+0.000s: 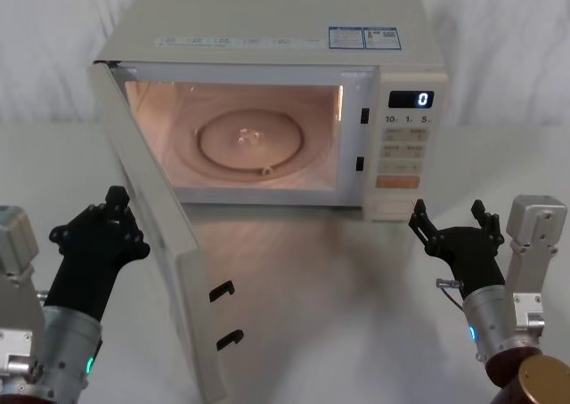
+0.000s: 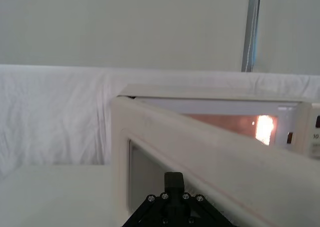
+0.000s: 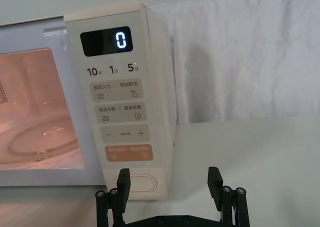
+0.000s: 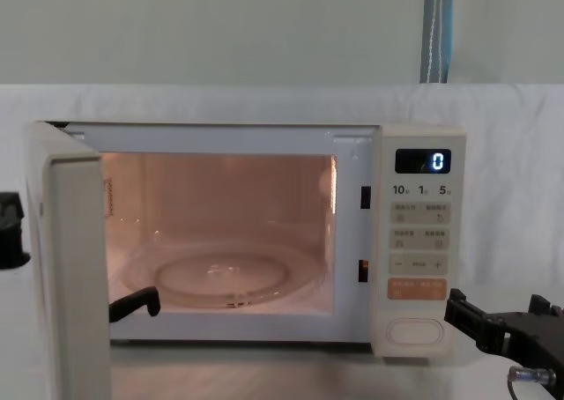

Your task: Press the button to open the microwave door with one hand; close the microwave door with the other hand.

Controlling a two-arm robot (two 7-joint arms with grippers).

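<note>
The cream microwave door (image 1: 169,253) stands wide open, swung out to the left, with the lit cavity behind it. My left gripper (image 1: 116,197) is shut, its tip close against the door's outer face nearer the hinge side; the left wrist view shows the door (image 2: 215,154) just ahead of the gripper (image 2: 173,179). In the chest view the left gripper (image 4: 9,233) sits just left of the door (image 4: 75,268). The pill-shaped button (image 1: 396,207) (image 3: 141,183) (image 4: 416,331) is at the keypad's bottom. My right gripper (image 1: 448,215) (image 3: 169,179) (image 4: 495,312) hangs open just right of it, not touching.
A glass turntable (image 1: 251,141) lies inside the cavity. The keypad panel (image 3: 122,117) shows "0", with an orange key (image 3: 129,153) above the button. White cloth hangs behind the microwave, and the white table (image 1: 338,315) extends in front.
</note>
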